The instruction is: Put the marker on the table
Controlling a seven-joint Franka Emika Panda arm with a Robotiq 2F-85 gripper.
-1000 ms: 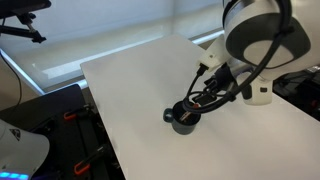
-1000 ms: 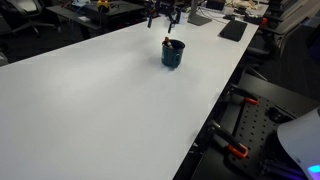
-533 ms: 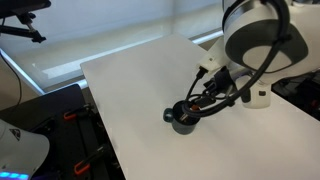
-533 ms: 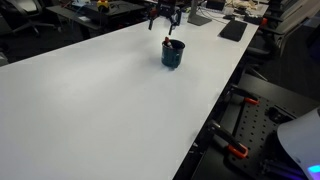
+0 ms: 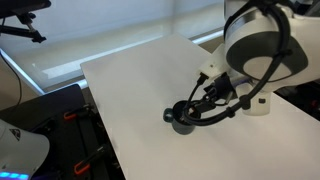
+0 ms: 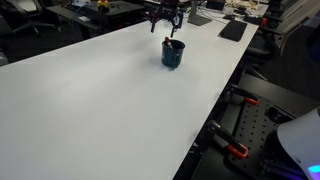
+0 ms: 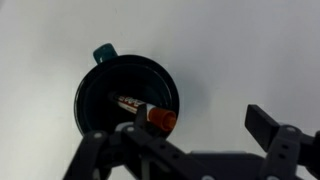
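Note:
The marker (image 7: pixel 148 112), a white stick with a red end, stands leaning inside a dark round mug (image 7: pixel 105 100) with a teal handle. The mug stands on the white table (image 5: pixel 130 80) and shows in both exterior views (image 5: pixel 182 120) (image 6: pixel 173 56). The marker's red tip pokes above the rim (image 6: pixel 172 43). My gripper (image 7: pixel 200 128) is open just above the mug, with the left finger beside the marker's red end and the right finger well off to the side over bare table. It shows in both exterior views (image 5: pixel 205 100) (image 6: pixel 167 20).
The table's edge (image 6: pixel 215 105) runs close beside the mug, with clamps and dark equipment below it. Desks with clutter (image 6: pixel 232 28) stand behind the mug. A window blind (image 5: pixel 90 30) lies beyond the table's far edge.
The gripper has dropped a little lower towards the mug and marker. The mug and marker have not moved.

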